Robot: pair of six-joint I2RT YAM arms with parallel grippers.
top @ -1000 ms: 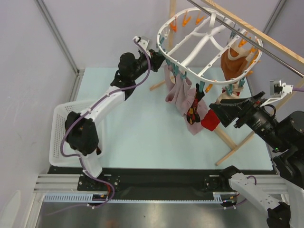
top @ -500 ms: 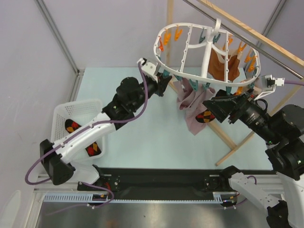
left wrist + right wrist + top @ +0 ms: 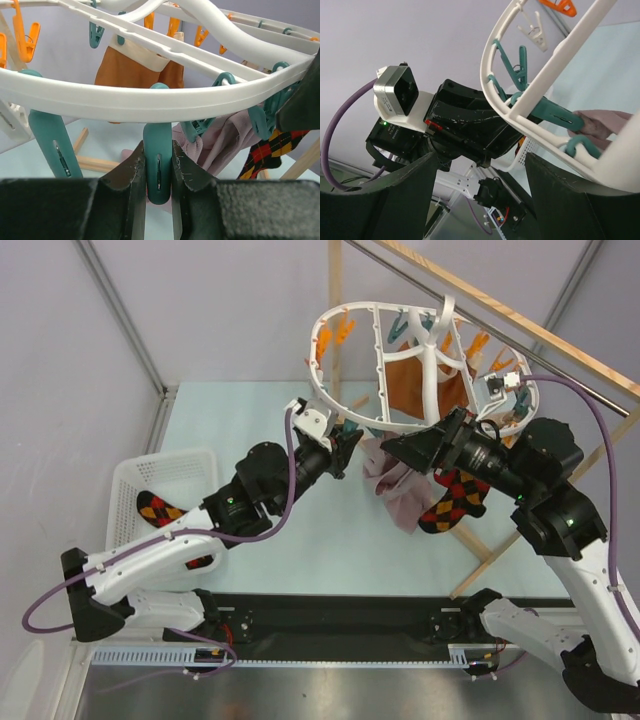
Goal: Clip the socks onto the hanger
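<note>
The white round hanger [image 3: 372, 418] hangs from the rack, with teal and orange clips on its rim. My left gripper [image 3: 343, 448] is at its near rim. In the left wrist view my left gripper [image 3: 159, 176] is shut on a dangling teal clip [image 3: 158, 150]. One argyle sock [image 3: 455, 498] hangs under the rim beside a teal clip [image 3: 264, 119], and shows in the left wrist view [image 3: 261, 152]. Another sock [image 3: 160, 508] lies in the basket. My right gripper [image 3: 398, 450] is open and empty, its jaws wide apart [image 3: 482, 200], facing the left gripper below the rim.
A white basket [image 3: 128, 480] stands at the left. A mauve-pink cloth [image 3: 392, 480] and an orange-brown garment [image 3: 408, 390] hang from the hanger. Wooden rack poles [image 3: 490, 540] slope at the right, with a metal rail overhead.
The left arm has come nearer and now holds a near-rim clip. The right arm has swung left to the rim. The hanger has turned and tilted, carrying the sock rightward.
</note>
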